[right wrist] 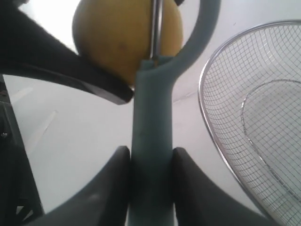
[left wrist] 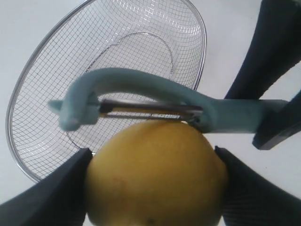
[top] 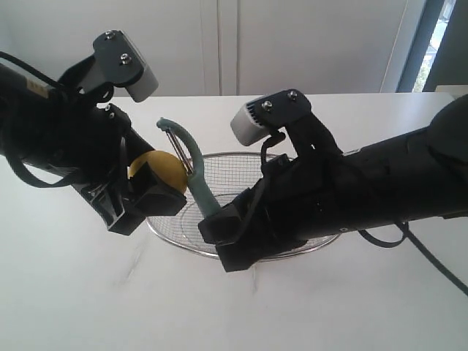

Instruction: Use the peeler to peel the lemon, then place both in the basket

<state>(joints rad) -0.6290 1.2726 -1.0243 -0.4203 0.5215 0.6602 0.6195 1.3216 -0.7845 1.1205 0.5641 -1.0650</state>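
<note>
My left gripper (top: 139, 191) is shut on the yellow lemon (top: 162, 169) and holds it above the table beside the basket's left rim. In the left wrist view the lemon (left wrist: 155, 174) fills the space between the two dark fingers (left wrist: 51, 193). My right gripper (top: 219, 223) is shut on the teal handle of the peeler (top: 196, 170). The handle (right wrist: 151, 155) stands clamped between both pads. The peeler's metal blade (left wrist: 146, 109) lies against the top of the lemon. The wire-mesh basket (top: 322, 241) sits on the table under the right arm, partly hidden by it.
The white table (top: 88, 292) spreads in front of and to the left of both arms. A white wall and a window frame (top: 417, 44) stand behind the table. The basket (left wrist: 19, 127) holds nothing visible inside.
</note>
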